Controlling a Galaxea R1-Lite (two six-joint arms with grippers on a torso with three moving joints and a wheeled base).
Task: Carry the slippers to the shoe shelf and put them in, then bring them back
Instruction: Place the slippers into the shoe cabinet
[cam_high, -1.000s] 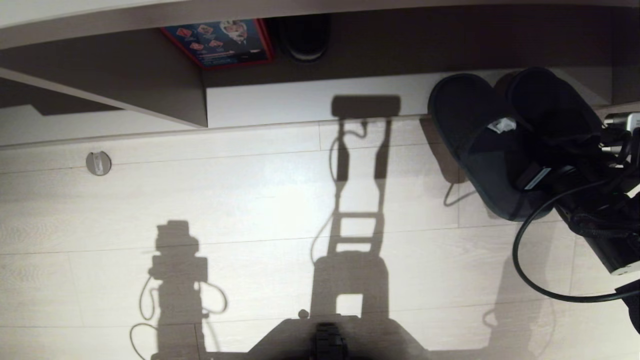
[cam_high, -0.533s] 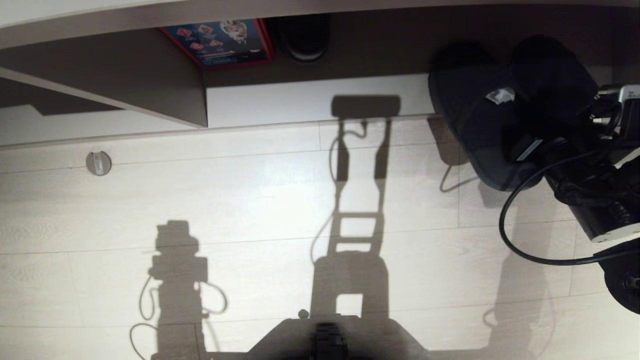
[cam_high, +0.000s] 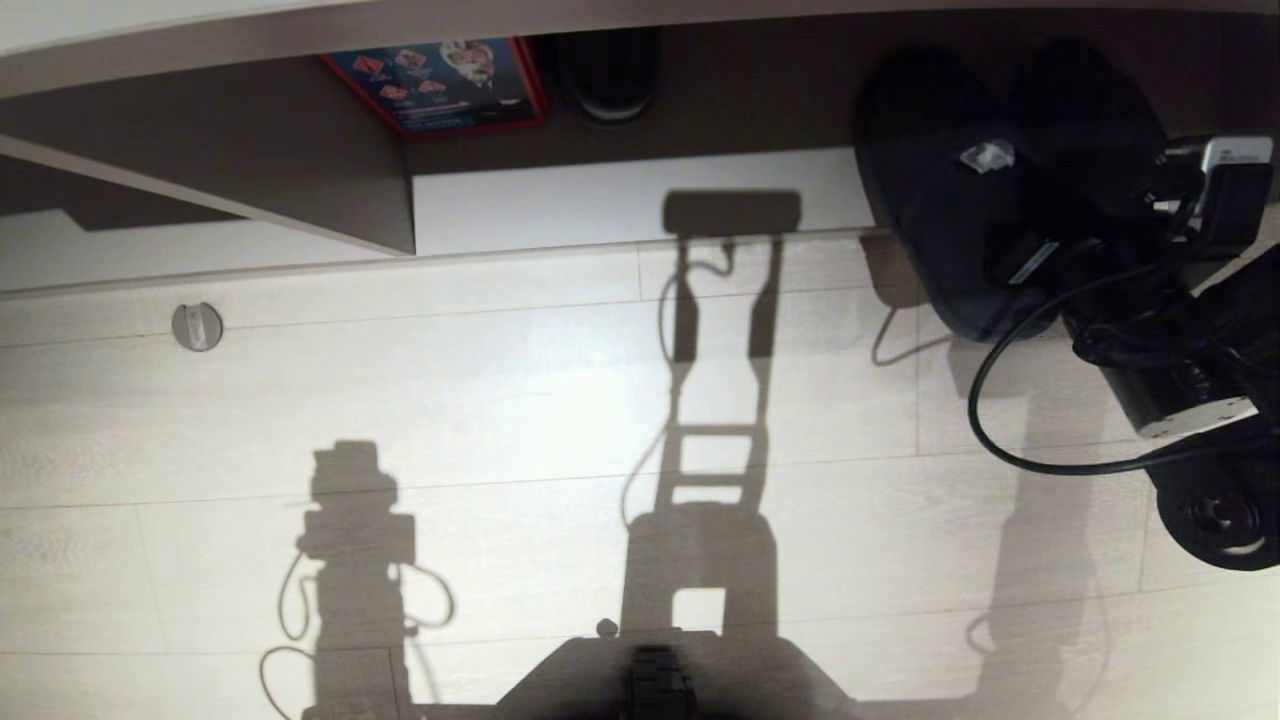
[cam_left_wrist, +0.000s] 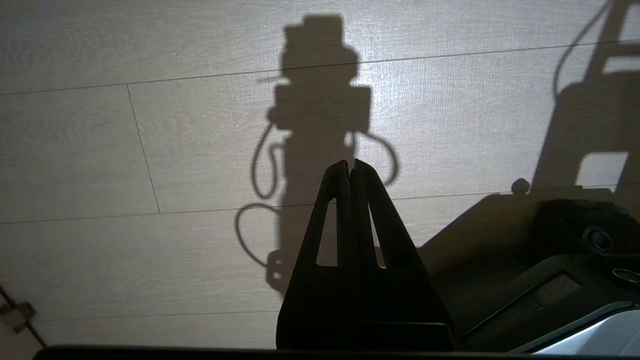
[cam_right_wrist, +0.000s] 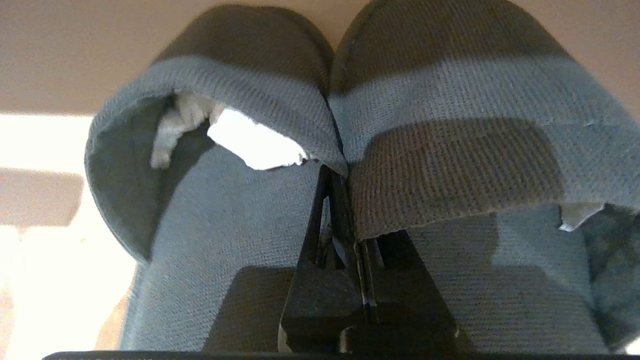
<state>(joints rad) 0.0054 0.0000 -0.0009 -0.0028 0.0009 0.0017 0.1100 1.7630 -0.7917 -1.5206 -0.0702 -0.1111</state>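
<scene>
The two dark slippers (cam_high: 930, 230) hang side by side at the upper right, pinched together at their inner edges by my right gripper (cam_high: 1035, 268). Their toes reach over the pale base board (cam_high: 600, 205) of the shoe shelf, into its shadowed opening. In the right wrist view the blue-grey slippers (cam_right_wrist: 240, 220) sit on either side of my right gripper (cam_right_wrist: 336, 180), which is shut on their uppers. The shelf's slanted divider (cam_high: 250, 190) is far to the left of them. My left gripper (cam_left_wrist: 349, 164) hangs shut and holding nothing over the floor.
A red-edged blue box (cam_high: 440, 85) and a small black rounded object (cam_high: 610, 75) lie at the back of the shelf. A round metal fitting (cam_high: 197, 326) is set in the pale wood floor. A black cable (cam_high: 1000, 420) loops under my right arm.
My right arm has carried the slippers forward toward the shelf. Their toes now lie in the shadow of the opening, over the base board, instead of at its front edge.
</scene>
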